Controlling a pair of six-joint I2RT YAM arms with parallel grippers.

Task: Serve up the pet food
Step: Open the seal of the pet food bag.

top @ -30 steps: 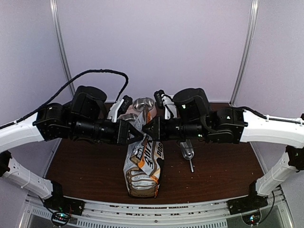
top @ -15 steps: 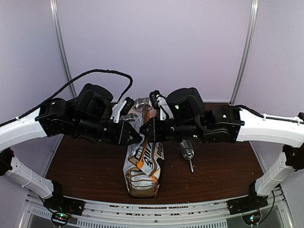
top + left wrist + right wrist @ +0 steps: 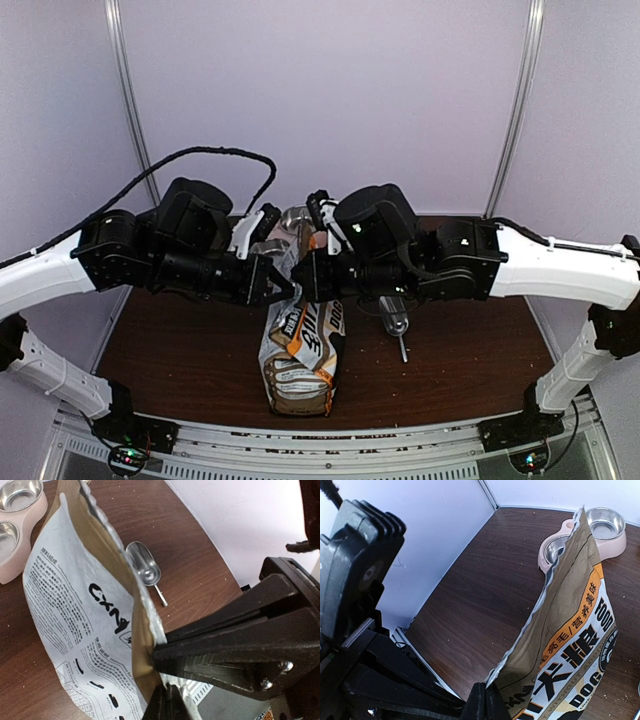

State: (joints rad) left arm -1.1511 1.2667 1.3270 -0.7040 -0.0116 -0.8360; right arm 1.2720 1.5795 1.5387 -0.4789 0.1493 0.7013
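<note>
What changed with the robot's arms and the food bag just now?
The left fingers closed onto the open rim of the white-and-brown printed pet food bag, and the right arm slid a little towards the middle. The right fingers kept pinching the opposite rim. The bag, the metal scoop and the pink double-bowl feeder stayed put.

The pet-food bag [image 3: 75,605] is matt printed paper, kraft-brown on top, lined with crinkled shiny foil. The scoop [image 3: 144,570] is polished metal, the feeder [image 3: 611,546] smooth pink plastic with glossy steel bowls [image 3: 20,492], the table [image 3: 485,580] dark smooth wood.
</note>
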